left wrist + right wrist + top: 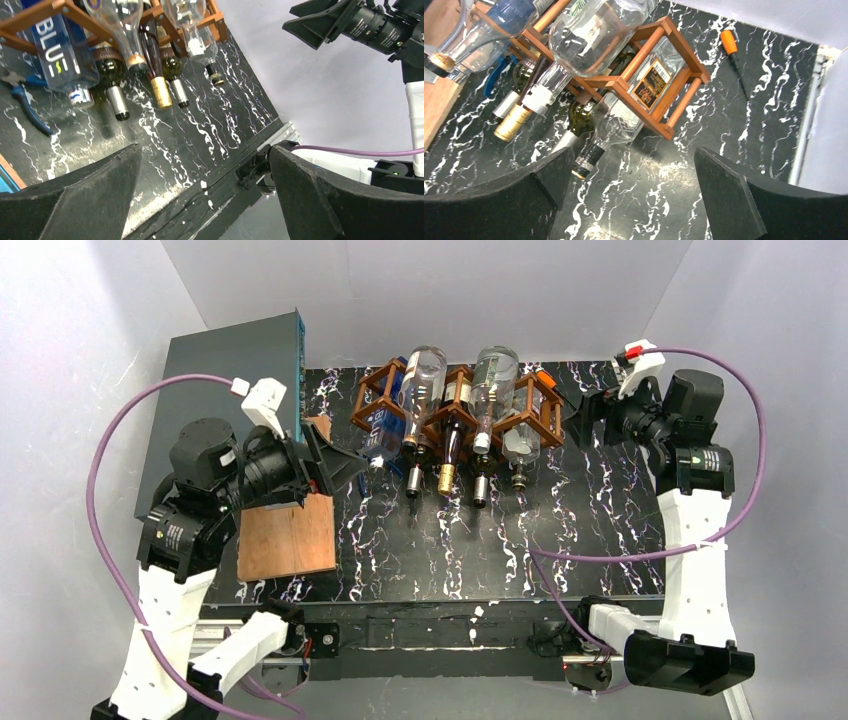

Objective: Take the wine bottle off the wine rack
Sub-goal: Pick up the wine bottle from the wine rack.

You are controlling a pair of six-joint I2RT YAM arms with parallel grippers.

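**Nothing lifted yet: both grippers spread and empty**

The black marbled table (600,530) fills the middle of the top view. The wine rack (687,50) stands at its upper centre. Every bottle lies in the rack's cells, necks pointing toward the bottom of the frame.

The left gripper (343,452) hangs by the rack's left end, jaws wide apart and holding nothing. The right gripper (583,418) sits just off the rack's right end, equally spread and empty.

The dark wine bottle (450,445) with the gold cap rests in the middle of the rack, untouched. As I judge it, the reach, the grasp and the pull-out are all left to do.
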